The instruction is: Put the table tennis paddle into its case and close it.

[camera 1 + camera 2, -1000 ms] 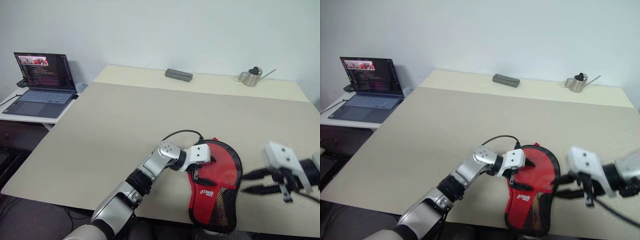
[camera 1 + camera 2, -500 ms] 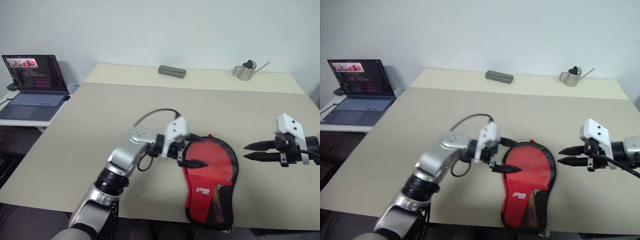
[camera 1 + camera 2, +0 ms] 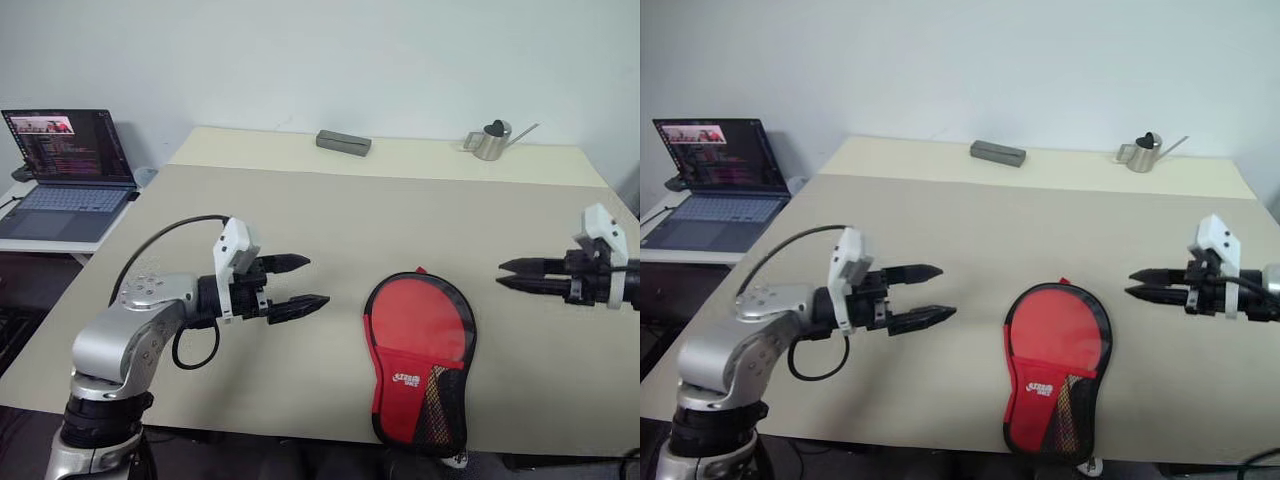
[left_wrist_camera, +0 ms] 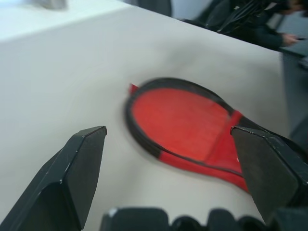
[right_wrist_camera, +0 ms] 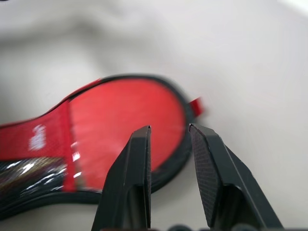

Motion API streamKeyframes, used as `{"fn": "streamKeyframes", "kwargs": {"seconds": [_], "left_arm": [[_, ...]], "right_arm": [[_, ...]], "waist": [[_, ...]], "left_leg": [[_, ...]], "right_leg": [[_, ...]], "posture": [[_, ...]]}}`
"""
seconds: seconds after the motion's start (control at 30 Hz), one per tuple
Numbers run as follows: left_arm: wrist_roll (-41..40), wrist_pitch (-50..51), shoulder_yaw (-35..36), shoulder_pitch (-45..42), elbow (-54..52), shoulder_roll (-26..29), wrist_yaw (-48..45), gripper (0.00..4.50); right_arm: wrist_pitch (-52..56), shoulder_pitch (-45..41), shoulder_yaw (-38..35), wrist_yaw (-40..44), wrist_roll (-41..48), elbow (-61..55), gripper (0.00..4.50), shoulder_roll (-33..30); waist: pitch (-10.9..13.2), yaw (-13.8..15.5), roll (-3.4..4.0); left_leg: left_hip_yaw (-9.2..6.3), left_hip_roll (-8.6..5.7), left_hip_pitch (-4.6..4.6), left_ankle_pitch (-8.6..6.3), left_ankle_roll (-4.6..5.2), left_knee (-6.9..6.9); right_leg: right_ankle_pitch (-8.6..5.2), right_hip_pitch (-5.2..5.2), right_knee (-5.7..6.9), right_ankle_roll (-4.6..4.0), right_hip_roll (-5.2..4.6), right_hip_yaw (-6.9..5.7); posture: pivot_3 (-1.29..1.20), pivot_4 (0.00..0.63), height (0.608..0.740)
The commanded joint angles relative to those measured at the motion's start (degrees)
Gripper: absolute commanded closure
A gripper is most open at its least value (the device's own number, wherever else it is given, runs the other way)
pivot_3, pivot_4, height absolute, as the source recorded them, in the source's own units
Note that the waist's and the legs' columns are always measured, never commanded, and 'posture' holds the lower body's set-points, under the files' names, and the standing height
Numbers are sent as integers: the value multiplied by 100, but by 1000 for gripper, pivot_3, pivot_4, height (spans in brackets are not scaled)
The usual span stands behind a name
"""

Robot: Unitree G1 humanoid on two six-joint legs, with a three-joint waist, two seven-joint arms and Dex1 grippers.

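Observation:
The case (image 3: 420, 350) lies flat near the table's front edge, red side up with its white logo and black mesh pocket toward me. Its narrow end reaches the edge, where a bit of a white shoe shows on the floor beyond. The table tennis paddle is hidden. My left gripper (image 3: 318, 280) hovers open and empty to the left of the case, apart from it, pointing toward it. My right gripper (image 3: 500, 274) hovers to the right of the case, fingers a narrow gap apart with nothing between. The left wrist view has the case (image 4: 183, 122) ahead; the right wrist view has the case (image 5: 120, 120) below the fingers.
A laptop (image 3: 65, 165) stands open on a side table at the left. A grey block (image 3: 343, 143) and a small metal watering can (image 3: 492, 141) sit along the far edge of the beige table (image 3: 300, 210).
My left gripper has pulled away from the case, moving left and up, and now hangs free. My right gripper has drifted right and farther from the case. The case has stayed put.

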Motion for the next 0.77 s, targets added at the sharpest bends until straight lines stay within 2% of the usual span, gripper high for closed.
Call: {"fn": "streamKeyframes", "kwargs": {"seconds": [0.03,0.2,0.4,0.6,0.77], "left_arm": [[-204,6,377,-11,-279,232,262,0],[-351,-15,327,-53,-360,390,434,0],[-253,-319,-218,-339,-121,598,113,0],[-25,-701,-604,-643,416,566,-12,0],[-76,-762,-601,-655,523,374,195,0]], "right_arm": [[-346,-470,171,95,-256,624,3149,92],[-659,-741,377,296,-562,1337,3149,165],[-879,-743,309,413,-772,1823,3149,79],[-758,-581,173,374,-724,1564,3149,-7],[-581,-505,227,407,-707,1322,3149,-48]], "waist": [[0,-4,0],[4,1,5],[5,5,7],[9,2,14],[10,-7,15]], "left_leg": [[0,0,0,0,0,-2],[4,0,-2,0,0,-6],[12,-1,-1,0,0,-3],[20,-4,0,0,-1,-3],[18,-2,-1,0,-1,-3]], "right_leg": [[0,-1,0,0,1,0],[0,-5,-3,-2,8,1],[0,-2,-2,-2,1,1],[0,-5,2,-2,8,1],[0,-7,1,-2,8,7]], "posture": [[0,150,740],[0,150,740],[0,150,740],[0,150,740],[0,150,740]]}}
